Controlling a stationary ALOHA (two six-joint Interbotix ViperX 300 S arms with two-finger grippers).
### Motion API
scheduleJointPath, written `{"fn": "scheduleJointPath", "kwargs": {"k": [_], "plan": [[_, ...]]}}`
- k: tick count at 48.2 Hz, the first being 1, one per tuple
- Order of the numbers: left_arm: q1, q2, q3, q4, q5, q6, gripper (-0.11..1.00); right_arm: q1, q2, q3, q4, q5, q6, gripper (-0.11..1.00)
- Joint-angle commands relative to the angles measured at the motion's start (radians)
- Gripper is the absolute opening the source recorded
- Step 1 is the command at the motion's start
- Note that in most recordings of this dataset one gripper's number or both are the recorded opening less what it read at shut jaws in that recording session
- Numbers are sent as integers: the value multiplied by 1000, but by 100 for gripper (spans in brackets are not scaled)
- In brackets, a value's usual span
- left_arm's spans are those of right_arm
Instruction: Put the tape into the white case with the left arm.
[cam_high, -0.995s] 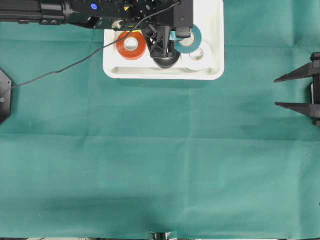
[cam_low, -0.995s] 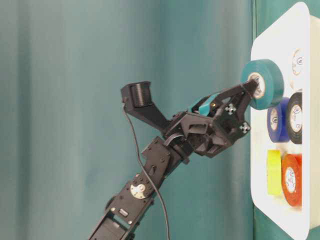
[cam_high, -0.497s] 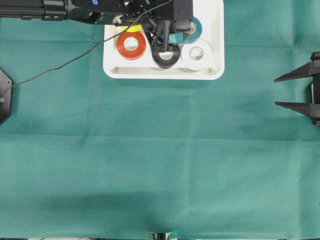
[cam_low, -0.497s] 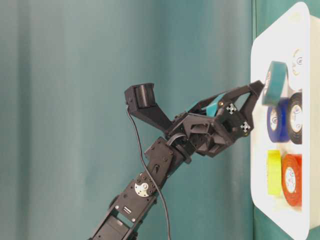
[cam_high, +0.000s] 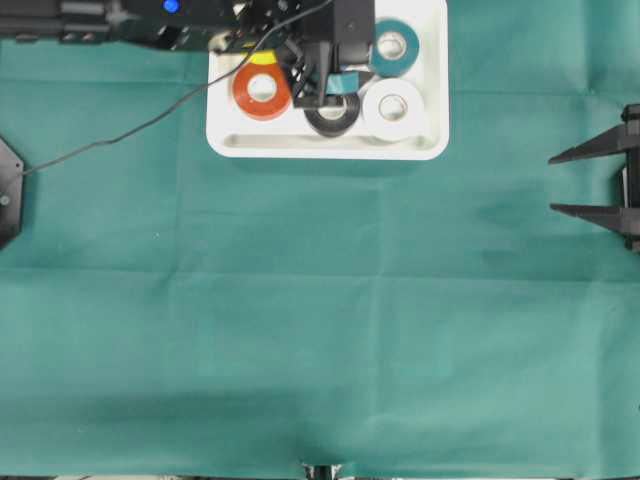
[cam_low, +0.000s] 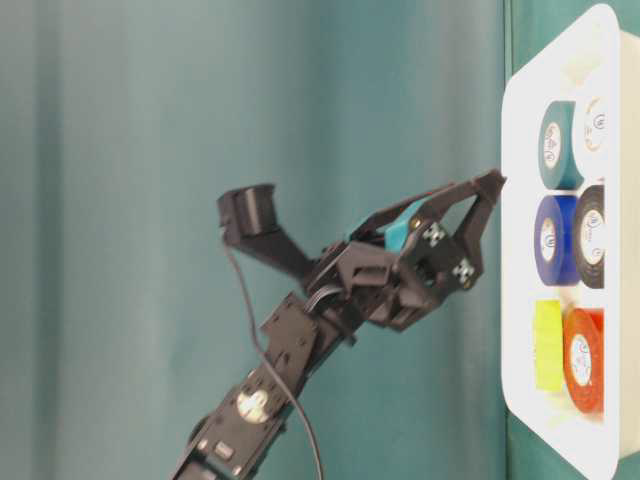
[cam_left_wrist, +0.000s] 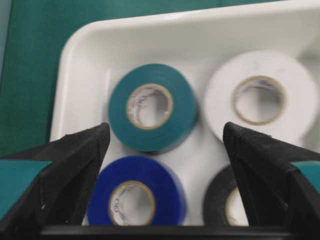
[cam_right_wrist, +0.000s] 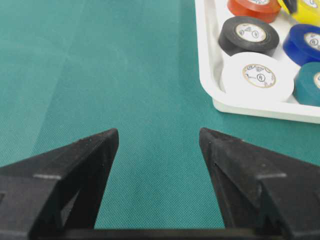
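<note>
This looks like a robotics lab bench set up for recording manipulation trials. A plain green cloth (cam_high: 320, 330) covers the whole table, two black robot arms (cam_low: 330, 320) are mounted at opposite sides, and a thin black cable (cam_high: 130, 130) trails across the cloth. The only props are a white case (cam_high: 330, 145) of assorted coloured tape rolls (cam_left_wrist: 152, 107), with a matching green backdrop (cam_low: 150, 150) behind and no household or shop furnishings in sight.
</note>
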Motion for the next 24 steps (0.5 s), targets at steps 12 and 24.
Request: {"fn": "scheduleJointPath", "kwargs": {"k": [12,24], "plan": [[-92,-175,120,-5,-9,-6,97,-3,6,-8,-3,-9,2,98],[-153,-262,204,-6,-11,-23,97,-3,6,-8,-3,-9,2,98]]}}
